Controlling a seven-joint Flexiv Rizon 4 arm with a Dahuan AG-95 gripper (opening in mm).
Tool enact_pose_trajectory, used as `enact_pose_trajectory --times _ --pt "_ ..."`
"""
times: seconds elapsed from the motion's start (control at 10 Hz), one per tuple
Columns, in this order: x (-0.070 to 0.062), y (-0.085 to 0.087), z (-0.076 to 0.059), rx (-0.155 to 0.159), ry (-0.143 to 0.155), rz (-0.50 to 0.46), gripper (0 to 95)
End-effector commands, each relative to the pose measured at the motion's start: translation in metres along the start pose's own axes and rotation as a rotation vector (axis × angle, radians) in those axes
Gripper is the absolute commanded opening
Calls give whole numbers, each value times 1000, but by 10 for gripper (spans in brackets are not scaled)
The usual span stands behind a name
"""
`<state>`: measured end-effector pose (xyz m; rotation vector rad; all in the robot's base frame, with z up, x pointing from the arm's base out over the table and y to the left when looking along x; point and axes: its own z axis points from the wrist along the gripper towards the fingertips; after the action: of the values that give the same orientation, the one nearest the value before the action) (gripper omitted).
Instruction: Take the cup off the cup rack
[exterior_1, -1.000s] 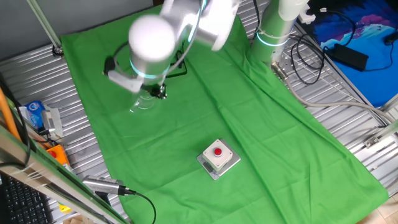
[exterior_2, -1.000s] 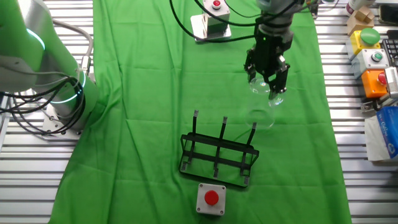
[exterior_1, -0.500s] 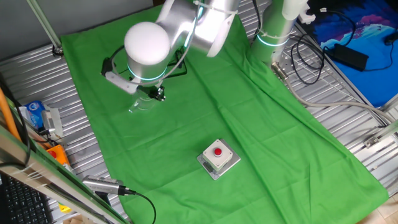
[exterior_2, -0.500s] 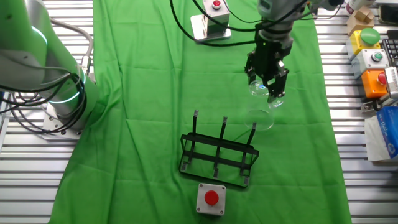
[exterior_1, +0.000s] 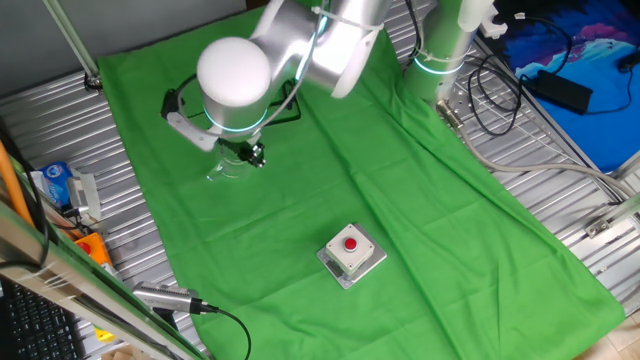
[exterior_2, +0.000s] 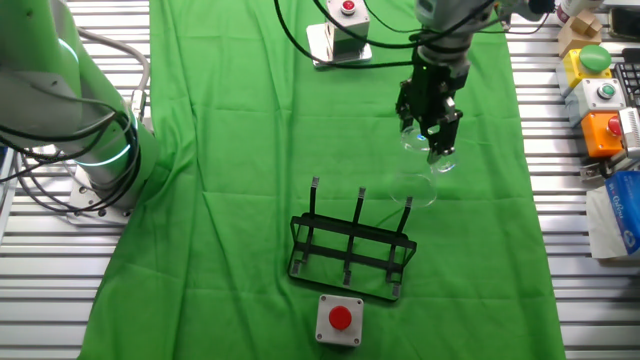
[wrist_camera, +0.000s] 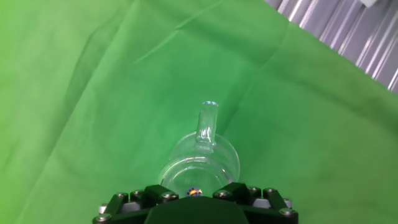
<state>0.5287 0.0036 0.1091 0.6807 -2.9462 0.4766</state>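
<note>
One fixed view: the white arm (exterior_1: 300, 45) reaches across the green cloth (exterior_1: 420, 200) from the 1 o'clock corner, its round wrist joint covering most of the gripper (exterior_1: 243, 157). The cup (exterior_1: 226, 167), clear glass, shows just below the wrist at about 9 o'clock of the cloth's middle. A grey box with a red button (exterior_1: 351, 251) sits at 5 o'clock from the cup, well apart. Only thin black wires of the cup rack (exterior_1: 178, 100) peek out at 4 o'clock of the wrist.

The other fixed view: the gripper (exterior_2: 432, 128) hangs fingers down over the cloth (exterior_2: 240, 150), black fingers (exterior_2: 447, 126) drawn narrow on the rim of the cup (exterior_2: 428, 152), whose faint outline tilts down toward 6 o'clock. The cup is off the cup rack (exterior_2: 351, 254), which stands at 7 o'clock from it, near but apart, three pegs upright and bare. A box with a red button (exterior_2: 339, 319) lies just beside the rack's base at 6 o'clock; a second button box (exterior_2: 340, 38) rests at the cloth's 12 o'clock edge.

Hand view: the cup (wrist_camera: 200, 163) fills the lower centre, its body running out at 12 o'clock from the black fingers (wrist_camera: 239, 191) that pinch its near rim, a stub-like handle (wrist_camera: 206, 127) pointing to 12 o'clock over the cloth (wrist_camera: 93, 93)
</note>
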Motion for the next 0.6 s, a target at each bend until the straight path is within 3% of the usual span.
enact_pose_trajectory --times 0.1,0.2,0.3,0.4,0.5,0.6 --pt "-3 10 -1 -27 -13 44 570" --pt "-3 12 -1 -11 -11 42 570" --pt "-3 12 -1 30 -6 30 570" --pt "-3 12 -1 44 -1 23 760" --pt "-3 12 -1 27 6 25 760" --pt "-3 12 -1 -46 -3 57 950"
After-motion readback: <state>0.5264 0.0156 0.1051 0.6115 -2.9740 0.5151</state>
